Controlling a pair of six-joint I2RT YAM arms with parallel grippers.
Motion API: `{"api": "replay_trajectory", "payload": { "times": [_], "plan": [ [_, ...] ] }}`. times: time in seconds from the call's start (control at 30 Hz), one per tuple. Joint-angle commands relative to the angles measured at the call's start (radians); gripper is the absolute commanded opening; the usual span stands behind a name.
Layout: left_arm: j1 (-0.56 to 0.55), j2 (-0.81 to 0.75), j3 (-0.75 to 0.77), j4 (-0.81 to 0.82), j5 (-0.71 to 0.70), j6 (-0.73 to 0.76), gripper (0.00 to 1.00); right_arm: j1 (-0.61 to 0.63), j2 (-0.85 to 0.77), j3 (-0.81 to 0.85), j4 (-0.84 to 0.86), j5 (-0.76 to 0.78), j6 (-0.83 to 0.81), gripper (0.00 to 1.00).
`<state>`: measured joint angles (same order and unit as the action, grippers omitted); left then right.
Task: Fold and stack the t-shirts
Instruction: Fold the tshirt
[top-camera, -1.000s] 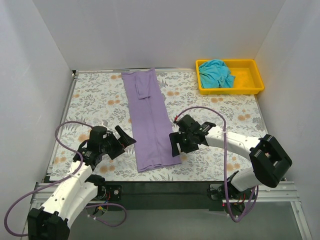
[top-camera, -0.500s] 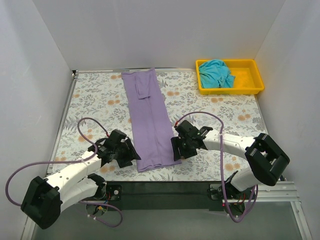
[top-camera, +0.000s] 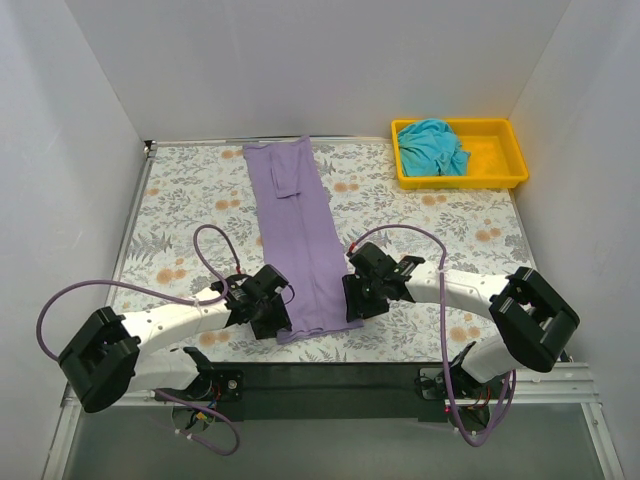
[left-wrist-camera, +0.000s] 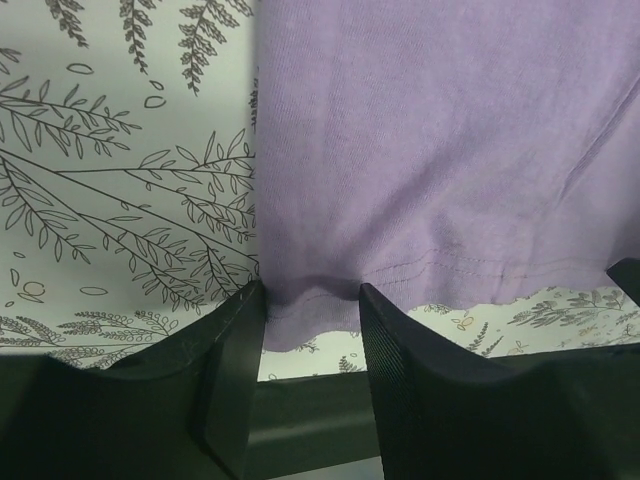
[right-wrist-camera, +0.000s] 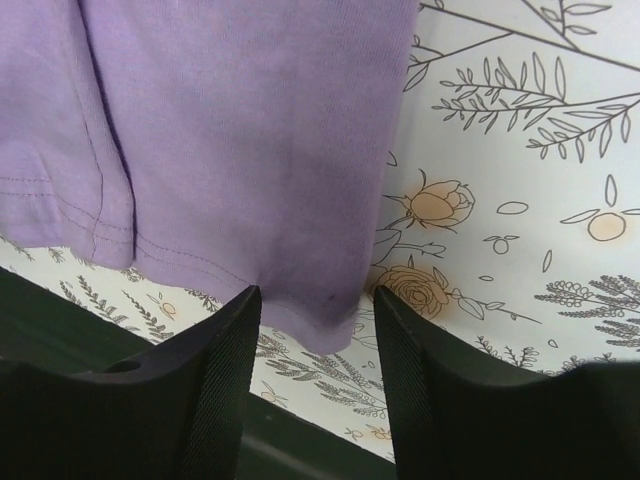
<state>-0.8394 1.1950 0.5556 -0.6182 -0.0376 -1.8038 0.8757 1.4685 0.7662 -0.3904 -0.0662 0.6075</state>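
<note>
The lavender t-shirt (top-camera: 295, 225) lies folded into a long narrow strip, running from the back of the table to its near edge. My left gripper (top-camera: 272, 312) is open and low at the strip's near-left hem corner. In the left wrist view (left-wrist-camera: 311, 292) its jaws straddle the slightly bunched hem of the lavender shirt (left-wrist-camera: 430, 150). My right gripper (top-camera: 358, 298) is open at the near-right hem corner. In the right wrist view (right-wrist-camera: 316, 295) that corner of the lavender shirt (right-wrist-camera: 230, 130) lies between its jaws. The teal t-shirt (top-camera: 432, 145) lies crumpled in the yellow tray (top-camera: 508, 165).
The floral tablecloth (top-camera: 200, 210) covers the table. The yellow tray stands at the back right corner. White walls enclose the left, back and right sides. The table's black near edge (top-camera: 320, 370) runs just on the near side of both grippers.
My left arm has swung right and lowered onto the lavender shirt's near-left hem corner. My right gripper has shifted slightly onto the near-right corner. The shirt has not moved.
</note>
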Motion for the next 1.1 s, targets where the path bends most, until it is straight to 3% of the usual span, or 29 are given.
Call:
{"api": "replay_trajectory", "payload": {
  "times": [0.0, 0.27, 0.37, 0.43, 0.47, 0.57, 0.6, 0.7, 0.87, 0.93, 1.07],
  "plan": [
    [-0.02, 0.026, 0.0, -0.017, -0.056, -0.045, 0.4, 0.016, 0.021, -0.039, 0.001, 0.008, 0.011, 0.47],
    [-0.05, 0.071, -0.006, -0.046, -0.053, -0.077, 0.37, 0.023, 0.027, -0.062, -0.001, -0.001, 0.009, 0.42],
    [-0.055, 0.077, -0.008, -0.054, -0.048, -0.083, 0.29, 0.023, 0.021, -0.07, -0.001, -0.006, 0.002, 0.35],
    [-0.058, 0.08, -0.006, -0.064, -0.047, -0.081, 0.26, 0.023, 0.016, -0.07, -0.01, -0.012, -0.006, 0.27],
    [-0.058, 0.08, -0.005, -0.069, -0.044, -0.081, 0.23, 0.023, 0.015, -0.07, -0.014, -0.012, -0.011, 0.18],
    [-0.061, 0.083, 0.006, -0.097, -0.032, -0.074, 0.06, 0.023, 0.004, -0.058, -0.063, -0.015, -0.04, 0.02],
    [-0.064, 0.083, 0.013, -0.119, -0.024, -0.071, 0.0, 0.025, 0.0, -0.048, -0.079, -0.02, -0.051, 0.01],
    [-0.081, 0.072, 0.026, -0.17, 0.034, -0.054, 0.0, 0.025, -0.004, -0.033, -0.165, -0.064, -0.1, 0.01],
    [-0.13, 0.041, 0.02, -0.238, 0.252, -0.031, 0.0, 0.031, -0.053, -0.028, -0.31, -0.156, -0.161, 0.01],
    [-0.142, -0.003, 0.007, -0.248, 0.278, -0.038, 0.0, 0.031, -0.056, -0.019, -0.372, -0.217, -0.199, 0.01],
    [-0.127, -0.032, 0.097, -0.307, 0.229, -0.02, 0.0, 0.02, -0.022, 0.126, -0.453, -0.157, -0.253, 0.01]
  ]
}}
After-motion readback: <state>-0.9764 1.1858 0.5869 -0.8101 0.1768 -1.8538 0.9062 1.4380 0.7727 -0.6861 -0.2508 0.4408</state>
